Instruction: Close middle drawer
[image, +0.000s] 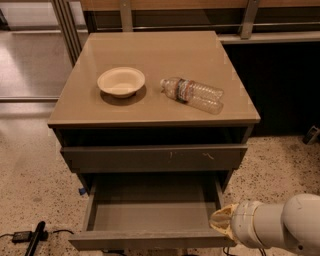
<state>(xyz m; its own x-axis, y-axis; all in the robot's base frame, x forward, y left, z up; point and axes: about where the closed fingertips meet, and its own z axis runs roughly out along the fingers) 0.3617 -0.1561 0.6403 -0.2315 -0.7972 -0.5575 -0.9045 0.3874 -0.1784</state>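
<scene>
The middle drawer (150, 207) is pulled far out of the grey-brown cabinet, its bare grey inside showing and its plain front edge (150, 241) near the bottom of the view. Above it sits the taller drawer front with pale scratch marks (152, 157), shut. My gripper (221, 222) is at the drawer's front right corner, at the end of my white arm (280, 225) coming in from the lower right. Only its pale tan tip shows, next to the drawer's right side wall.
On the cabinet top (150, 107) stand a shallow cream bowl (121, 81) and a clear plastic bottle (192, 94) lying on its side. A black cable and plug (30, 236) lie on the speckled floor at the lower left. A dark wall and rails run behind.
</scene>
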